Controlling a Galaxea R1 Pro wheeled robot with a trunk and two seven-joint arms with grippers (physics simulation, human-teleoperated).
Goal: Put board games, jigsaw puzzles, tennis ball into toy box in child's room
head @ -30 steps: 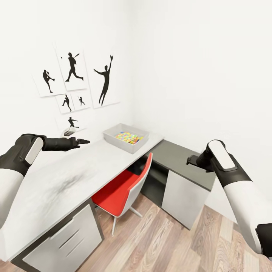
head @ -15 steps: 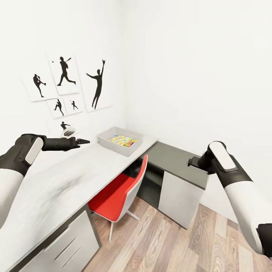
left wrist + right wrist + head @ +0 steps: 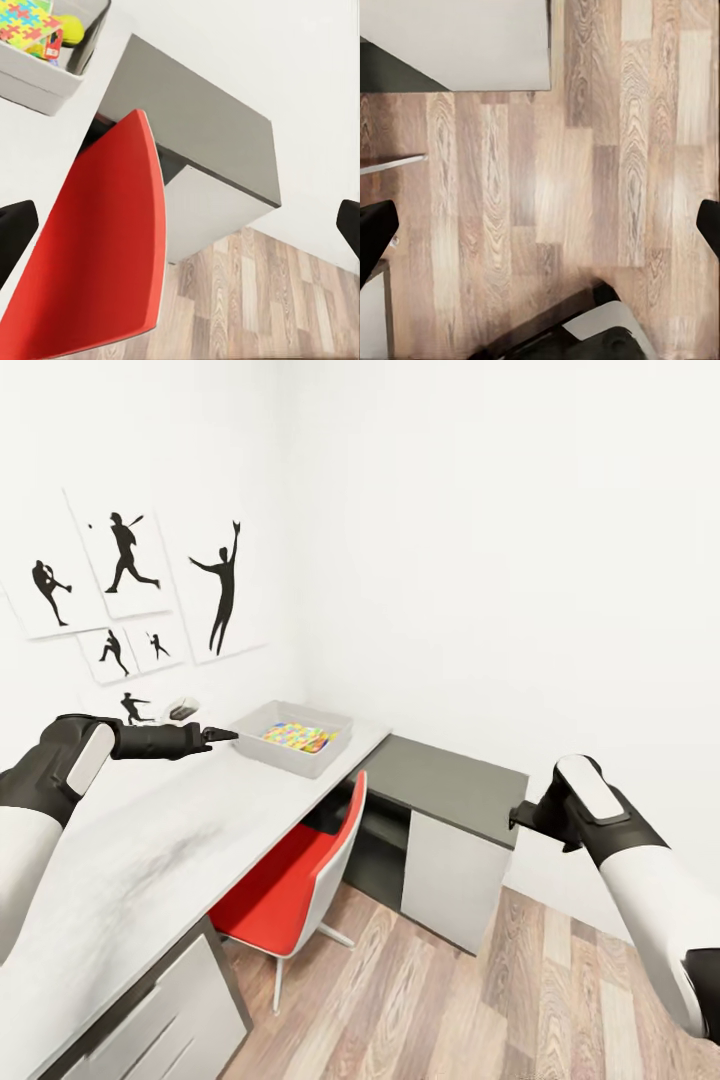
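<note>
Stretching toward the far wall, the long pale grey-white tabletop (image 3: 150,860) carries the translucent grey toy box (image 3: 290,738) with puzzle tile and ball inside, just beyond the left tool (image 3: 222,735); both tools' fingers stand apart, empty.

1. The right gripper (image 3: 540,221) is pointing down over the wood-plank floor (image 3: 555,195), with its two dark fingertips (image 3: 375,232) sitting far apart at the two side edges of the frame and nothing lying between them.
2. A pale cabinet panel (image 3: 465,45) is occupying the upper left of the frame, with a dark strip (image 3: 390,75) running just beneath it at the left edge.
3. A thin grey edge (image 3: 390,163) is poking in from the left at mid height.
4. A dark and white part of the robot (image 3: 585,334) is showing at the bottom centre.
</note>
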